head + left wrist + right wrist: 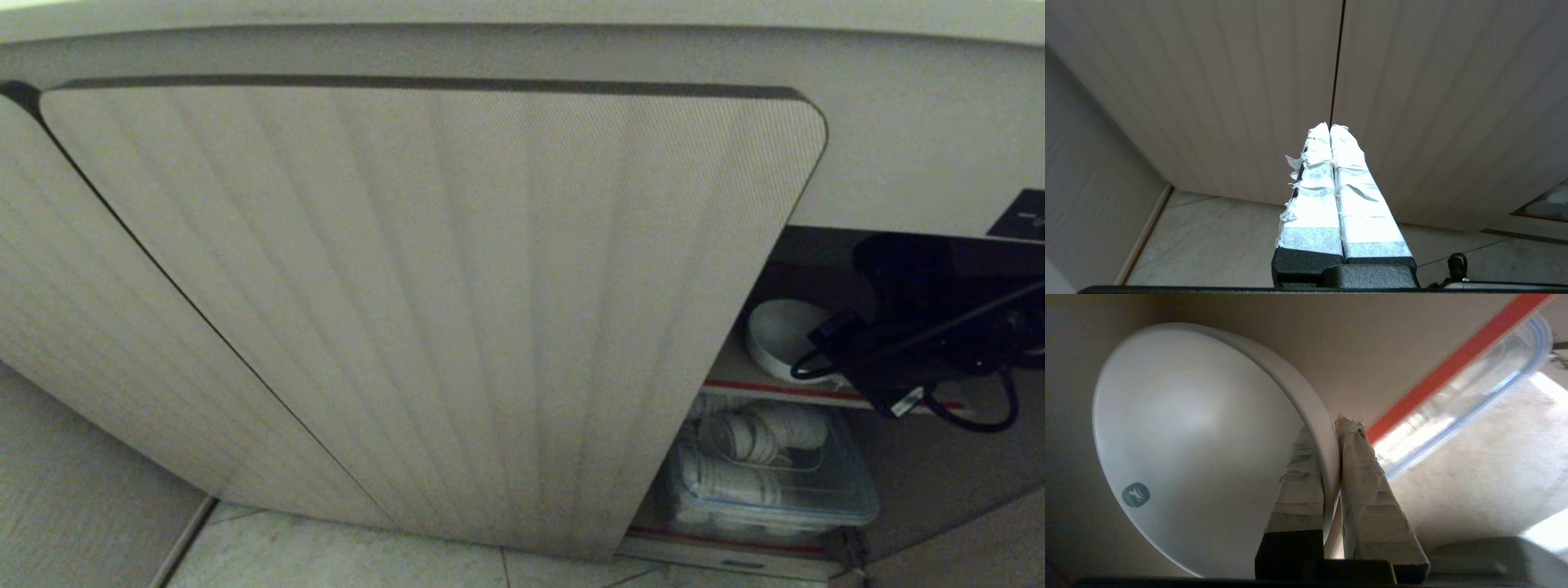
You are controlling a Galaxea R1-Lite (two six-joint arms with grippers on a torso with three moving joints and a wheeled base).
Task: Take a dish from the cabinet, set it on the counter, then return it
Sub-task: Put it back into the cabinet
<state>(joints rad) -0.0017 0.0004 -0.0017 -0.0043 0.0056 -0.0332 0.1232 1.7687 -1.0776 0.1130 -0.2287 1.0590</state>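
White dish [1180, 428] rim pinched — right tool [1331, 428] clamped, left tool [1329, 127] closed, empty

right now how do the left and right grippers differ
The right gripper is inside the cabinet, shut on the rim of the dish, one finger inside and one outside; the left gripper is shut on nothing. The right gripper reaches over the red-edged shelf; the left gripper points at the closed ribbed doors outside. Both have fingers wrapped in white tape.
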